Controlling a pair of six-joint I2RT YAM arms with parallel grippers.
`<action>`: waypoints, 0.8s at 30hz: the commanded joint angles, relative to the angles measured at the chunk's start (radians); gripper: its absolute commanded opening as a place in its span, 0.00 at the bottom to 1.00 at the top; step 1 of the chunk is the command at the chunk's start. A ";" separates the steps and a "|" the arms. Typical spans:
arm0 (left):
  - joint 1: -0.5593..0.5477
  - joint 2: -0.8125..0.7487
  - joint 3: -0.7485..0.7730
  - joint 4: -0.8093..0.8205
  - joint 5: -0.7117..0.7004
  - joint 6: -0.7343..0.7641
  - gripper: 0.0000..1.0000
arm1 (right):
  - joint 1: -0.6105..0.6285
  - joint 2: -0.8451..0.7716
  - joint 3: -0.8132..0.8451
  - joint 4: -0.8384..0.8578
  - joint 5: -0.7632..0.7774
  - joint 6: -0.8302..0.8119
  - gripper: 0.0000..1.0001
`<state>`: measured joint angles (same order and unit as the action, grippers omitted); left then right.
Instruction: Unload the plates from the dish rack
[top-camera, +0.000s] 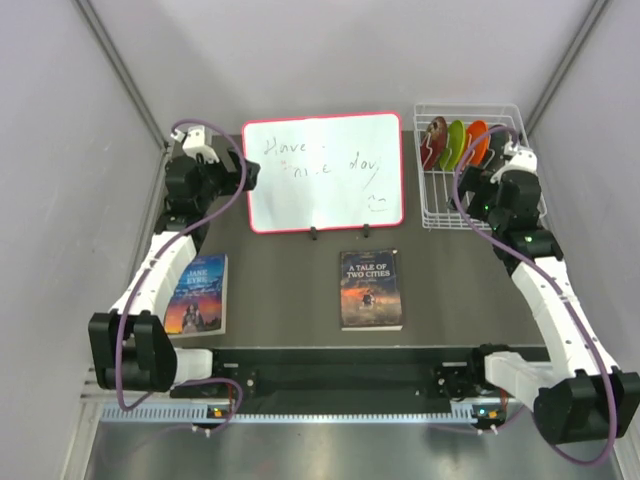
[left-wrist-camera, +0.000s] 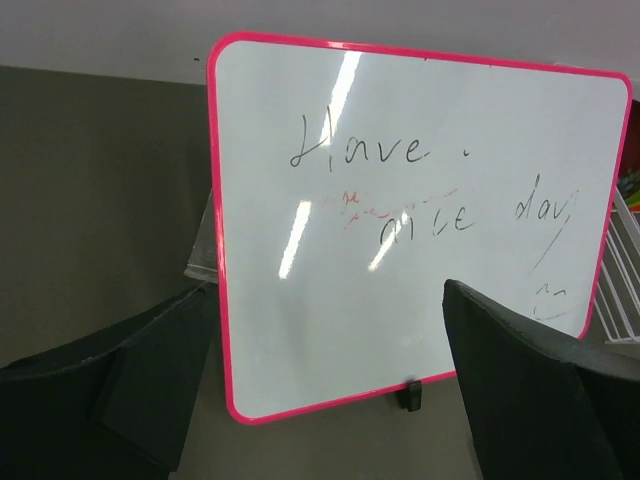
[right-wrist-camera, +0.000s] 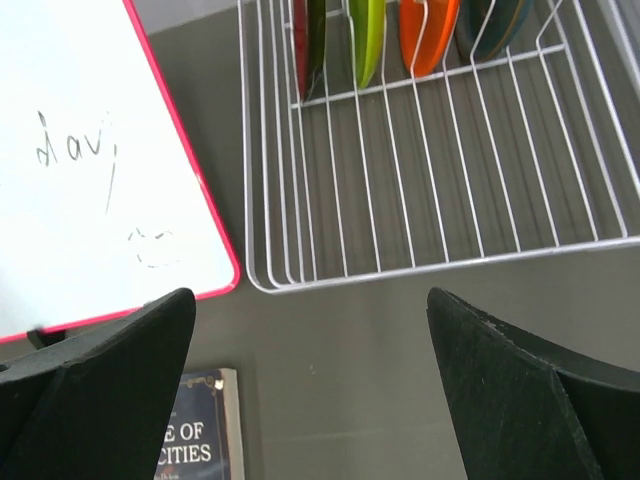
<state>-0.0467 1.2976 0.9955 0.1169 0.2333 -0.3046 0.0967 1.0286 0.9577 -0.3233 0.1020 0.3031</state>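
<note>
The white wire dish rack stands at the table's far right. Plates stand on edge in its back slots: dark red, lime green, orange. The teal one is mostly hidden behind my right arm there. The right wrist view shows the rack and all the plates: dark red, lime green, orange, teal. My right gripper is open and empty, above the rack's near edge. My left gripper is open and empty, facing the whiteboard.
The red-framed whiteboard stands upright left of the rack, close to its side. Two books lie on the table: "Jane Eyre" at the left and "A Tale of Two Cities" in the middle. Grey walls enclose the table.
</note>
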 joint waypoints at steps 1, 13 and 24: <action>0.002 0.019 0.080 -0.011 -0.028 0.028 0.99 | 0.011 -0.030 0.118 0.021 -0.013 -0.016 1.00; 0.011 0.198 0.254 -0.087 0.012 -0.021 0.97 | 0.011 0.295 0.472 0.120 -0.124 -0.133 1.00; 0.011 0.348 0.362 -0.125 -0.005 -0.036 0.99 | 0.014 0.872 1.008 -0.008 -0.052 -0.119 0.98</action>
<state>-0.0399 1.6241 1.3140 -0.0204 0.2203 -0.3431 0.0982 1.7676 1.7786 -0.2550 0.0120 0.1932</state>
